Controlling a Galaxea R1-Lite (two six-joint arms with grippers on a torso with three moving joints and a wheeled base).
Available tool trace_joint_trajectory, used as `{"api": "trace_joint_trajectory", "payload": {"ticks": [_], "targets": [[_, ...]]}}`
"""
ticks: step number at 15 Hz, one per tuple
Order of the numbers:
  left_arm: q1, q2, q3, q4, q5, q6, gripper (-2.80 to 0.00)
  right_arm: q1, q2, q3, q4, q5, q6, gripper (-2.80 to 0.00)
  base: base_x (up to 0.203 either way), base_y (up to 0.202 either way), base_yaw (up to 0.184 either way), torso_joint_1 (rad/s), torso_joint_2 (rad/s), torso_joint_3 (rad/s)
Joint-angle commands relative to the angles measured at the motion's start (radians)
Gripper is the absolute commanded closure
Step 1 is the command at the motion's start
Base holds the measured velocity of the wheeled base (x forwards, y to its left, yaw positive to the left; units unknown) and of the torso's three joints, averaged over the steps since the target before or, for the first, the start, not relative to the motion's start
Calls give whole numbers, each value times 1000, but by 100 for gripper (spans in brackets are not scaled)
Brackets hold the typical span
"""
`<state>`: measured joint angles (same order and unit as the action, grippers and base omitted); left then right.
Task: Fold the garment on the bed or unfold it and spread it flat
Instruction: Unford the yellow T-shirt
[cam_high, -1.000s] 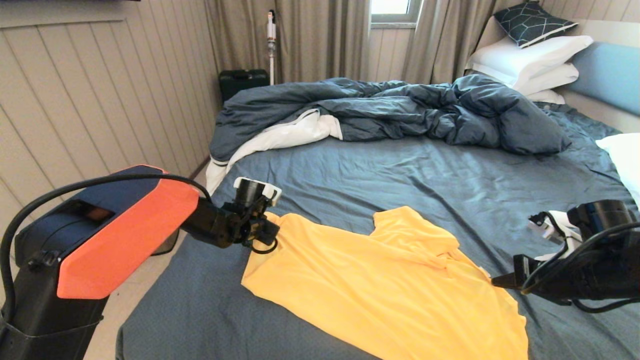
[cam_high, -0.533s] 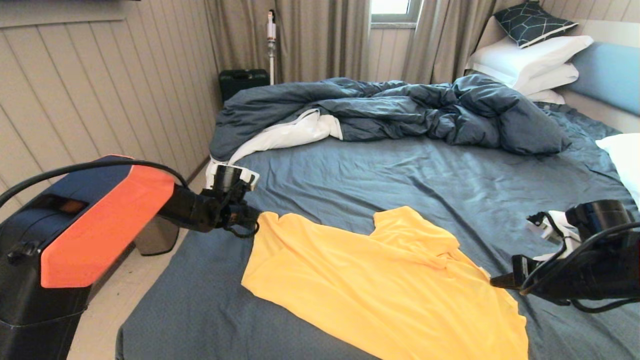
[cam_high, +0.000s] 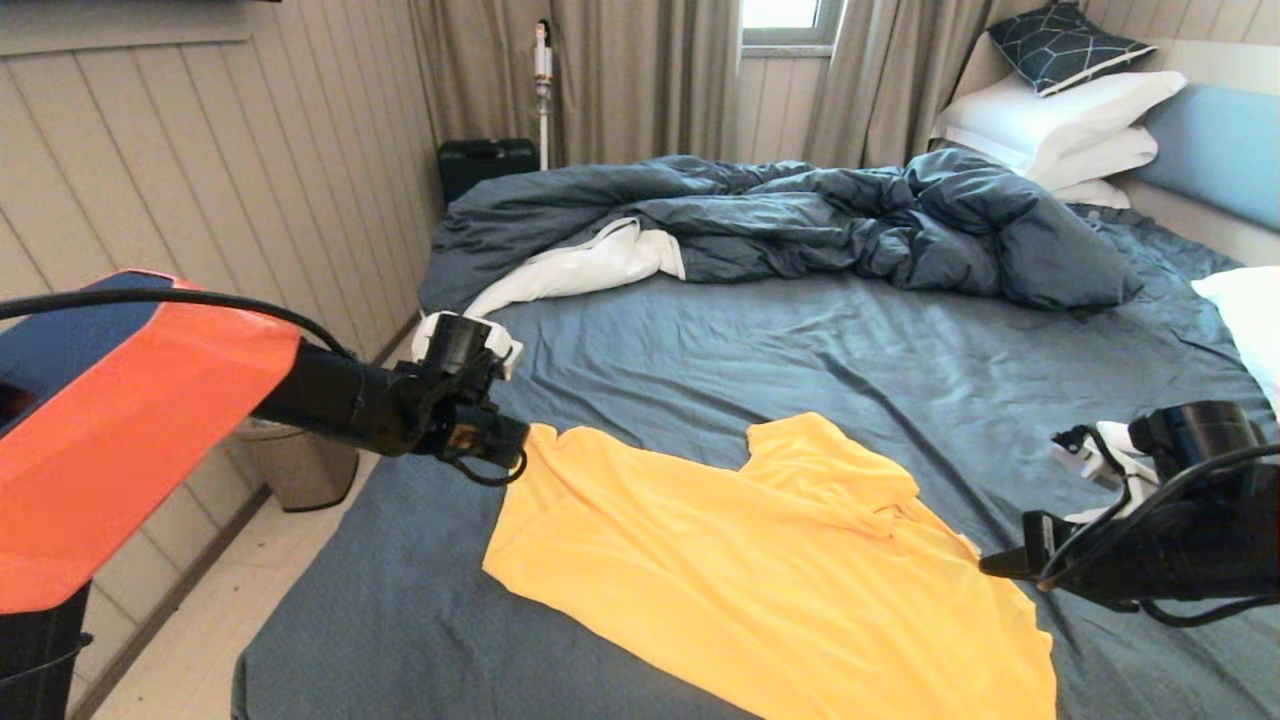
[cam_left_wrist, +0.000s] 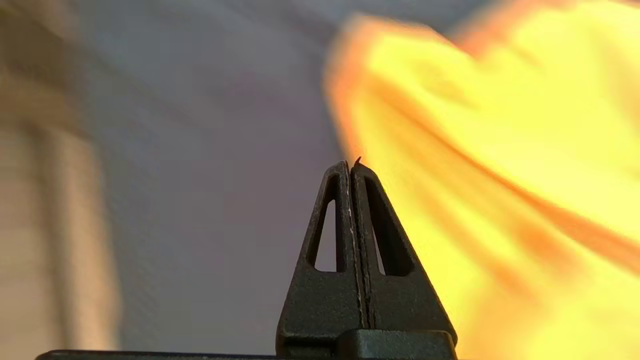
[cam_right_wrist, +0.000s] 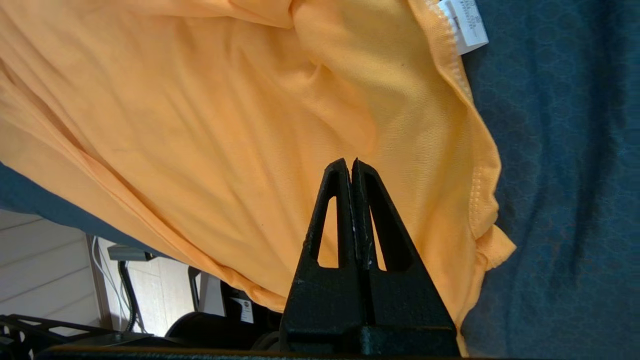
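Partly cropped garment (cam_high: 760, 570), left tool (cam_high: 512, 447) pinched together, blurred wrist view.

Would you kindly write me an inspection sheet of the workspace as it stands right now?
Surface: bed, wrinkled dark blue-grey sheet.
Job's things: yellow T-shirt lies partly spread near the bed's front edge, one fold creased across the middle; white label shows at a hem.
Clutter: rumpled dark blue duvet at the far side; white pillows and patterned cushion by the headboard.
Grippers: left hand shut, at the shirt's left corner; right hand shut, at the shirt's right edge.
Cables: black cable loops over the left arm.
Surroundings: bin, black case, curtains.
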<state>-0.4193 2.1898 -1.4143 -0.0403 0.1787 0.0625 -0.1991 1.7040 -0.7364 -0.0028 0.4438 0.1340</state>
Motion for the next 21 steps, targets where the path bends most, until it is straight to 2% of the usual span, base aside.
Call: {"api": "trace_joint_trajectory", "payload": {"ticks": [1, 2, 4, 6, 7, 8, 9, 12, 15, 21], "targets": [[-63, -109, -25, 246, -65, -135, 0, 0, 5, 0, 0, 3, 1, 0, 0, 0, 0, 0, 0, 0], [-92, -135, -57, 371, -136, -203, 0, 0, 5, -1, 0, 3, 1, 0, 0, 0, 0, 0, 0, 0], [-122, -165, -159, 587, -279, -268, 0, -1, 5, 0, 0, 4, 1, 0, 0, 0, 0, 0, 0, 0], [-130, -161, -234, 712, -345, -287, 0, -2, 5, 0, 0, 4, 1, 0, 0, 0, 0, 0, 0, 0], [-133, -150, -233, 717, -349, -287, 0, -3, 4, 0, 0, 6, 1, 0, 0, 0, 0, 0, 0, 0], [-141, -137, -230, 717, -349, -288, -204, -3, 3, 0, 0, 6, 1, 0, 0, 0, 0, 0, 0, 0], [-152, -123, -230, 717, -344, -288, -280, -5, 3, 0, 0, 6, 1, 0, 0, 0, 0, 0, 0, 0], [-163, -84, -243, 692, -320, -289, -280, -6, 2, -1, 0, 5, 1, 0, 0, 0, 0, 0, 0, 0], [-191, -32, -230, 619, -235, -287, -280, -8, 3, 0, -14, 4, 1, 0, 0, 0, 0, 0, 0, 0], [-187, 80, -244, 550, -186, -286, -280, -6, 4, 20, -63, 3, 1, 0, 0, 0, 0, 0, 0, 0]]}}
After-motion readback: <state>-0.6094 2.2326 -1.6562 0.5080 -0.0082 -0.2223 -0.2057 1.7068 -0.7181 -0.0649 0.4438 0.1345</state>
